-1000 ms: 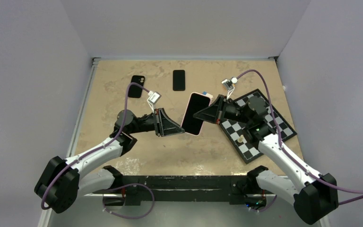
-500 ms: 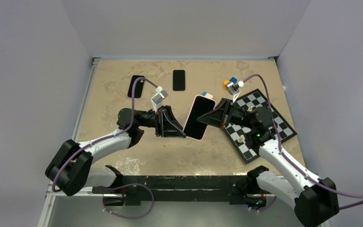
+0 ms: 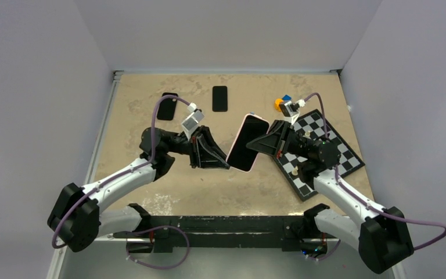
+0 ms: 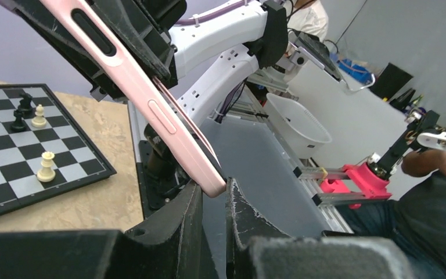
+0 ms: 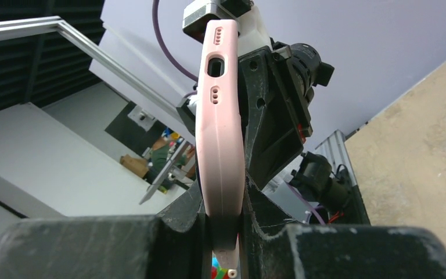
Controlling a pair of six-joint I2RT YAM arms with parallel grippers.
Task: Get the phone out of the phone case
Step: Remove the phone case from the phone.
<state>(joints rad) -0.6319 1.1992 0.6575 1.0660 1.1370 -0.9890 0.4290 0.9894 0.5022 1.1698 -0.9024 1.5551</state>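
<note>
A phone with a dark screen (image 3: 246, 145) sits in a pink phone case (image 3: 260, 120) and hangs tilted in the air above the table's middle. My right gripper (image 3: 254, 143) is shut on the case's right long edge. In the right wrist view the pink case (image 5: 220, 128) stands edge-on between the right gripper's (image 5: 225, 203) fingers. My left gripper (image 3: 228, 165) meets the case's lower left corner. In the left wrist view that pink corner (image 4: 212, 181) sits pinched between the tips of the left gripper (image 4: 213, 189), whose jaws are almost together.
A chessboard (image 3: 325, 152) with a few pieces lies at the right, under the right arm. Two dark flat phone-like items (image 3: 167, 106) (image 3: 220, 98) lie at the back. Orange and blue blocks (image 3: 281, 102) sit near the board's far corner.
The phone has shifted slightly right and tilted more. My left gripper has stayed at the lower corner, almost shut. The right grip is unchanged.
</note>
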